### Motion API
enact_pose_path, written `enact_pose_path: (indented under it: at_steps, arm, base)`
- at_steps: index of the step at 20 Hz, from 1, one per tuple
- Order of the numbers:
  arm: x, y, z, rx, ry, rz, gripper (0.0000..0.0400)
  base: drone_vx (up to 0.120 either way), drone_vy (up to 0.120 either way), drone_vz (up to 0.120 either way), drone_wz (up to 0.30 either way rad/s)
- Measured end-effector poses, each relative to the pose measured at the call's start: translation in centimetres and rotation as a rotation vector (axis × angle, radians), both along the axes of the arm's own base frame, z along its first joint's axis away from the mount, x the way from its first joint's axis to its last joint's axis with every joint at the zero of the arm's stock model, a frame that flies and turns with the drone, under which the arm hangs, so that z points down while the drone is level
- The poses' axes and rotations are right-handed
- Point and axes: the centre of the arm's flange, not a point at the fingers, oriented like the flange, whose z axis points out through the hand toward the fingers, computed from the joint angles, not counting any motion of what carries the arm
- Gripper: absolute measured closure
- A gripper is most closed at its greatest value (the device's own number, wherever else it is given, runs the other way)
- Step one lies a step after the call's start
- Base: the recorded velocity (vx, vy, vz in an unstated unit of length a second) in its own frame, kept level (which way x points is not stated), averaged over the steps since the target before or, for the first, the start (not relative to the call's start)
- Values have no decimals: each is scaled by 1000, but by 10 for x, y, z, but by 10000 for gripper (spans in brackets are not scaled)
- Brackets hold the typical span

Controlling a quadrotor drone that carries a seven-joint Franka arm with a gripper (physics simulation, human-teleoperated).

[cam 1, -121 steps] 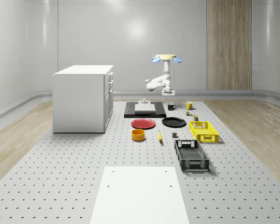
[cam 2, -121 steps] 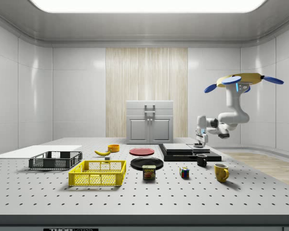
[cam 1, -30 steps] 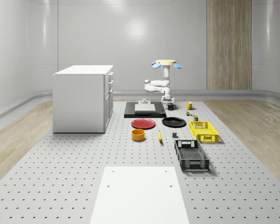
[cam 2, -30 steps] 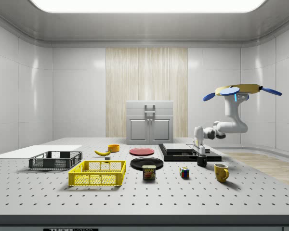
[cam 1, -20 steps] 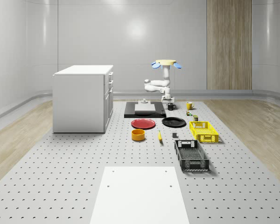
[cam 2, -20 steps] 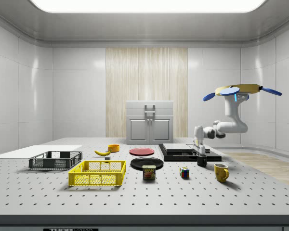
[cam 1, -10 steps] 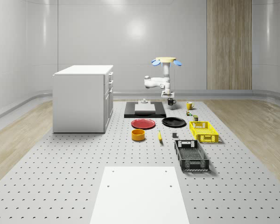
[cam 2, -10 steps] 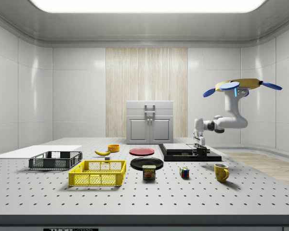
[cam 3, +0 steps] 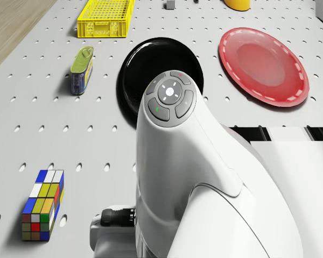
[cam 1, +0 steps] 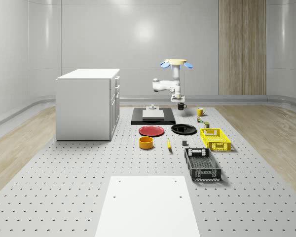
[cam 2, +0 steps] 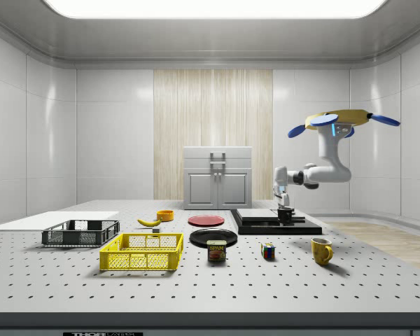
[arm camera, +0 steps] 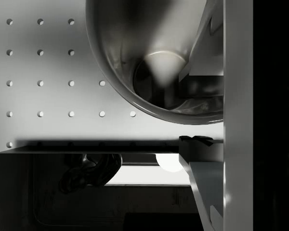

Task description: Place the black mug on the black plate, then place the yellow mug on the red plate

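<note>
Change: Lifted off the table, you had the black mug (cam 2: 285, 215) hanging in the air under the gripper (cam 2: 285, 208), where a second and a half before it stood on the table beside the black slab (cam 2: 275, 223); the drone (cam 2: 338, 119) had also shifted towards the side view's left.
Meaning: you had finished the pick, as I judge it, and the carry to the black plate (cam 1: 183, 129) was what remained of the first half.
Near items: the black crate (cam 1: 202, 164) and the yellow crate (cam 1: 215, 138) lay closest in the whole-scene view, with the orange bowl (cam 1: 146, 142) and banana (cam 1: 168, 143) just behind.
Writing: the tin (cam 2: 216, 250) read "SPAM" in the side view; I could read nothing else.
Plates: the red plate (cam 1: 151, 131) and the black plate lay side by side, both bare.
Gripper: its fingers (arm camera: 204, 45) were closed over the mug's rim, one inside the cup, as the wrist view showed.
Mug: it hung near the slab's edge, short of the black plate.
Yellow mug (cam 1: 200, 111): it stood untouched on the table, well apart from the red plate.
Drone: it hovered above the far end of the table, near the slab.
Far: the white cabinet (cam 1: 88, 103) stood at the whole-scene view's left.
</note>
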Motion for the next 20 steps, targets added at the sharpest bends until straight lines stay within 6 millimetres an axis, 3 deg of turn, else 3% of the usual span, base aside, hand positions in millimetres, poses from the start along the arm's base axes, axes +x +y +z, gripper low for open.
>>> enact_pose_path:
  at_steps: [20]
  arm:
    - [0, 0, -1, 0, 0, 0, 290]
  base:
    - [120, 0, 0, 0]
